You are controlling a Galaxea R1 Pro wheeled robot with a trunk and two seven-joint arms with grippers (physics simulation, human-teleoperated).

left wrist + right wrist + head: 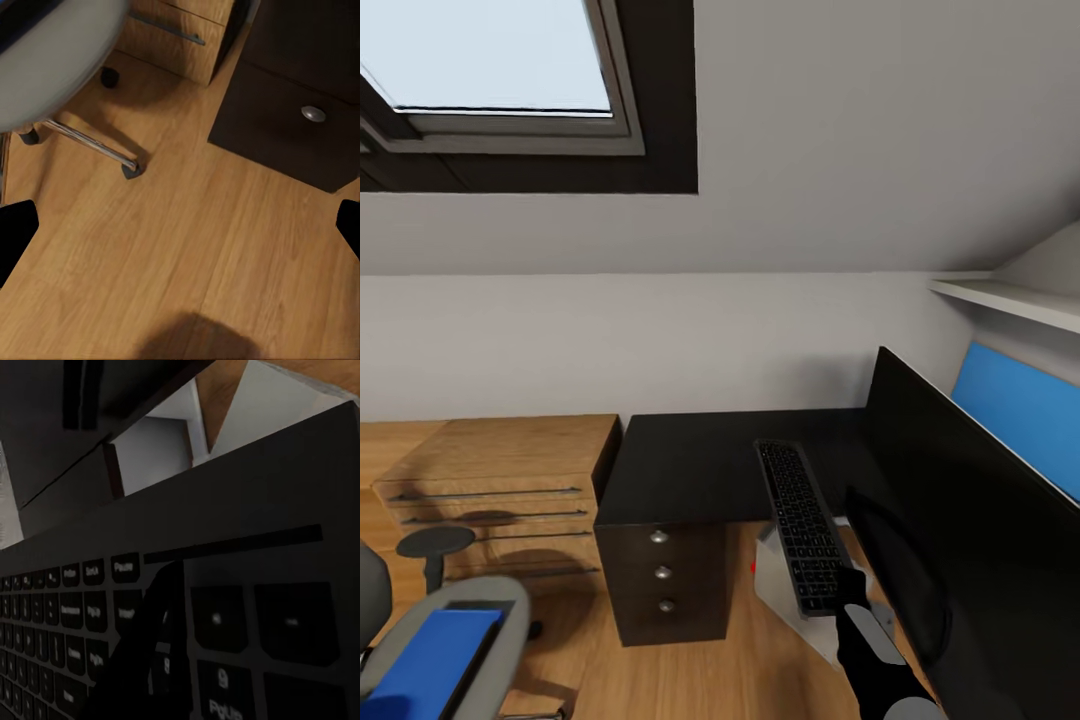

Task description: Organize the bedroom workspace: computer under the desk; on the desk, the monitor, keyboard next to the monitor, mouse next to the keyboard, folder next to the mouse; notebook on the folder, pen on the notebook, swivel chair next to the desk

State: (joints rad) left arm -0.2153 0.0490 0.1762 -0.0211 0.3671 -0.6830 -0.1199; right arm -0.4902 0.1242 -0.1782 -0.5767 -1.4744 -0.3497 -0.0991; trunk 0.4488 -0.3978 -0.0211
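Bedroom workspace, seen from the robot's head cam: the right gripper (852,590), lower centre-right of the frame, is clamped on the near end of the keyboard (801,525), which it holds up lengthwise, far end reaching over the edge of the black-topped desk (690,465) at mid-frame, near end out past the desk edge above the light grey computer (780,590) on the wood floor (690,670). In the right wrist cam the keys fill the lower half of the frame w/ one dark finger (146,652) lying across them at lower centre. The monitor (970,520), large black screen w/ pale rim, takes up the right side of the head frame, just right of the keyboard; a blue wall panel (1015,415) shows behind it at far right, under a white shelf (1010,297). Dark three-drawer unit (665,580) stands under the desk's left end, bottom centre; a light-wood dresser (495,490) sits beside it at mid-left. Swivel chair (455,625) is at the lower-left corner, well apart from the desk, w/ the bright blue folder (430,660) lying flat on its seat. Skylight (490,60) at upper left. Left wrist cam: left gripper (180,225) spread wide, fingertips at the frame's left and right edges, nothing between them, above bare floor, chair base & caster (131,170) at upper left, drawer knob (313,114) at upper right.
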